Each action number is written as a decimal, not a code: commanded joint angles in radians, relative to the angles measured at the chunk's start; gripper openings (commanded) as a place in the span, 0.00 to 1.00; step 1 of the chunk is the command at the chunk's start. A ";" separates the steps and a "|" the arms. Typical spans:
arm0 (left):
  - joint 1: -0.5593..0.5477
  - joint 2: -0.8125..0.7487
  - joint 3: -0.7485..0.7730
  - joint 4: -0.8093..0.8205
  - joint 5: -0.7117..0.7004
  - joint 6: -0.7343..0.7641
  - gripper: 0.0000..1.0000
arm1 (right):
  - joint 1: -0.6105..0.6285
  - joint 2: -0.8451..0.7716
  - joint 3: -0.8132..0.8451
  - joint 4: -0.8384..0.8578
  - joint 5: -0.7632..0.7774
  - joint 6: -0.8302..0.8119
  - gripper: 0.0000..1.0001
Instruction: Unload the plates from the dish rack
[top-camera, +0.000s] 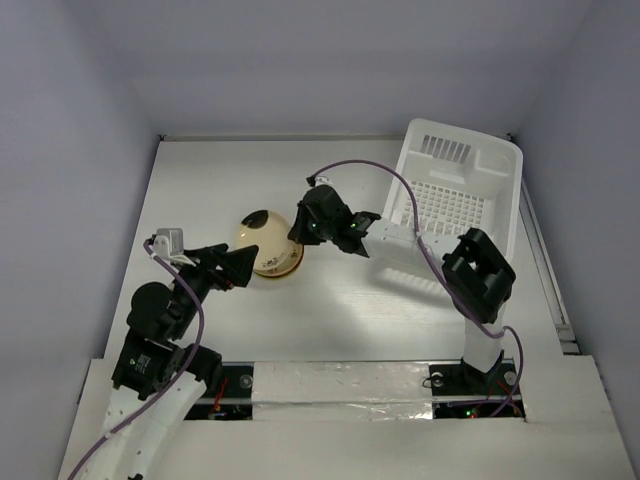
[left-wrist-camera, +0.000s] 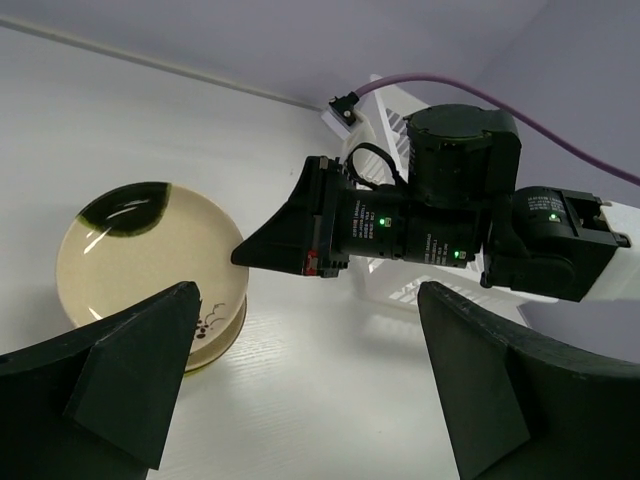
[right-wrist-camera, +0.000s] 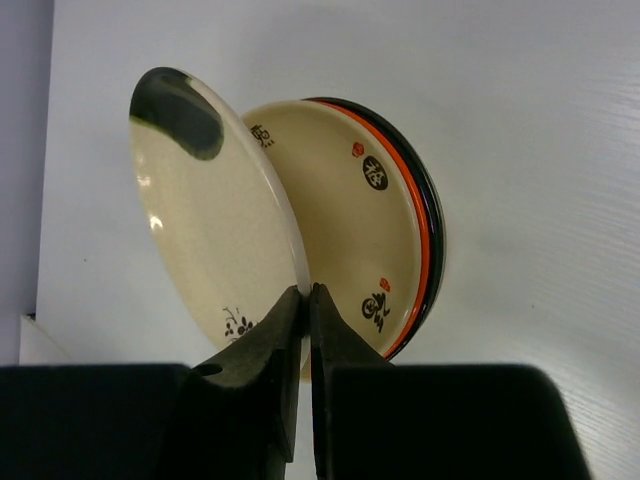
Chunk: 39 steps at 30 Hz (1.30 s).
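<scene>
We judge the dish rack (top-camera: 450, 148) apparently emptied: right end effector (right-wrist-camera: 305, 310) pinches a cream plate (right-wrist-camera: 215, 215) against the stack (right-wrist-camera: 385, 230), left end effector (left-wrist-camera: 310, 300) spread.

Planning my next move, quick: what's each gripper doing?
Left gripper: open, holding nothing.
Right gripper: shut on the cream plate rim.

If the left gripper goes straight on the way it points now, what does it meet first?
Probably the right gripper, shut on the rim of the cream plate; it sits straight ahead between the open fingers of the left gripper. Depth is unclear; the plate might come first.
</scene>
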<state>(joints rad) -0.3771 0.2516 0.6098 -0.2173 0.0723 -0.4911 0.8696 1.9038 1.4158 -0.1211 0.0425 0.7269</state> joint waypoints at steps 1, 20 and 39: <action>0.012 0.018 0.025 0.042 0.018 0.009 0.89 | -0.004 -0.006 -0.032 0.081 -0.017 0.037 0.10; 0.030 0.052 0.044 0.042 0.060 0.028 0.99 | 0.066 -0.582 -0.228 -0.121 0.460 -0.052 0.48; 0.030 0.176 0.363 0.116 -0.049 0.152 0.99 | 0.066 -1.615 -0.489 -0.120 0.830 -0.268 1.00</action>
<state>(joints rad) -0.3515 0.4133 0.9379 -0.1535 0.0505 -0.3756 0.9348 0.2989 0.9482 -0.1936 0.7853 0.4908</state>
